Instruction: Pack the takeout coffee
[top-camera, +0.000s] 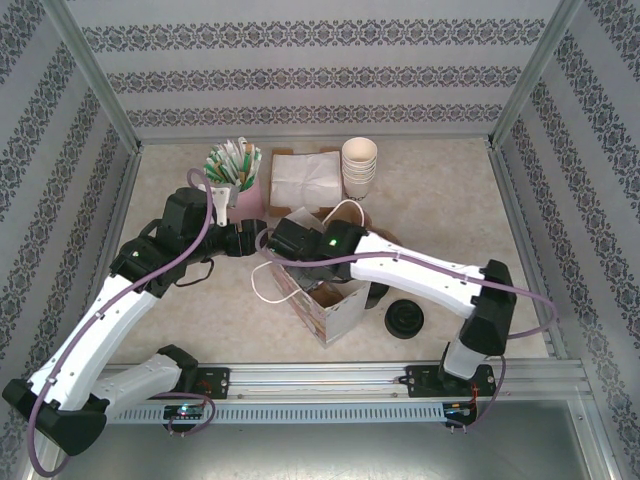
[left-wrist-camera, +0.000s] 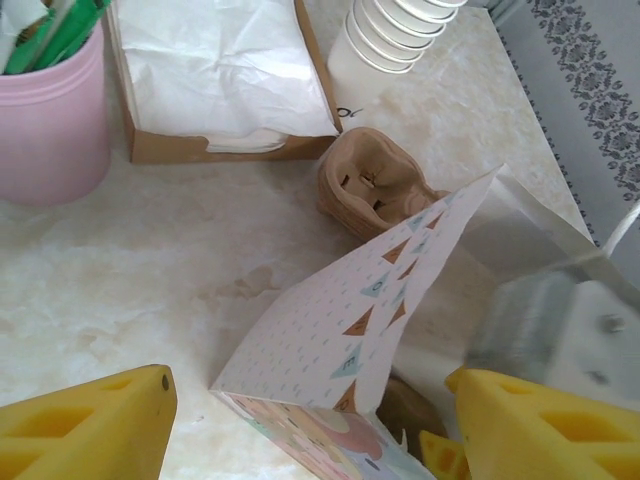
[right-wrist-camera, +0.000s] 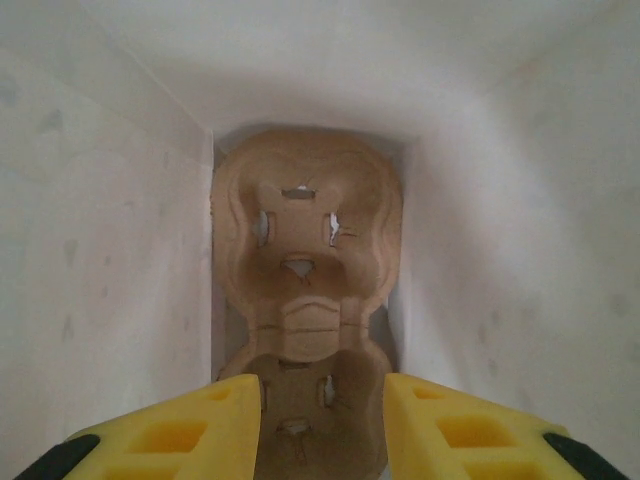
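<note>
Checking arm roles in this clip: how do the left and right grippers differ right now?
The left gripper hangs outside the bag, over its edge and the table. The right gripper is down inside the bag, above the carrier on its bottom. The left jaws stand wide, the right jaws narrower. Both are open and hold nothing.

No readable text; the paper bag (left-wrist-camera: 330, 330) carries only tiny illegible print.
</note>
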